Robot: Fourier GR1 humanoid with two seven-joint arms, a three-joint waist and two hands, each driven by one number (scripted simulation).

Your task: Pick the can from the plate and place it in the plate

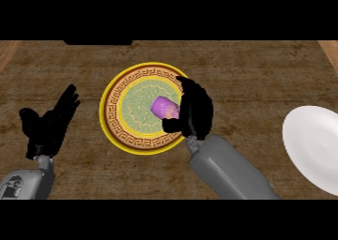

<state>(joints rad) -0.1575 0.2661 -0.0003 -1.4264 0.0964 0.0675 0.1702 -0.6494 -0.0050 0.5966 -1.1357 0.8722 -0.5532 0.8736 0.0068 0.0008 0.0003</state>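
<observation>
A purple can (164, 107) lies on the ornate yellow-rimmed plate (123, 108) in the middle of the counter. My right hand (195, 110) is over the plate's right side, right against the can, with its thumb curled under the can's near end and its fingers along the can's right side. A plain white plate (317, 147) sits at the right edge of the view. My left hand (50, 123) rests open, fingers up, to the left of the ornate plate.
The brown counter top (255, 70) spreads around both plates. Lighter wooden strips show at the far left (2, 54) and far right corners.
</observation>
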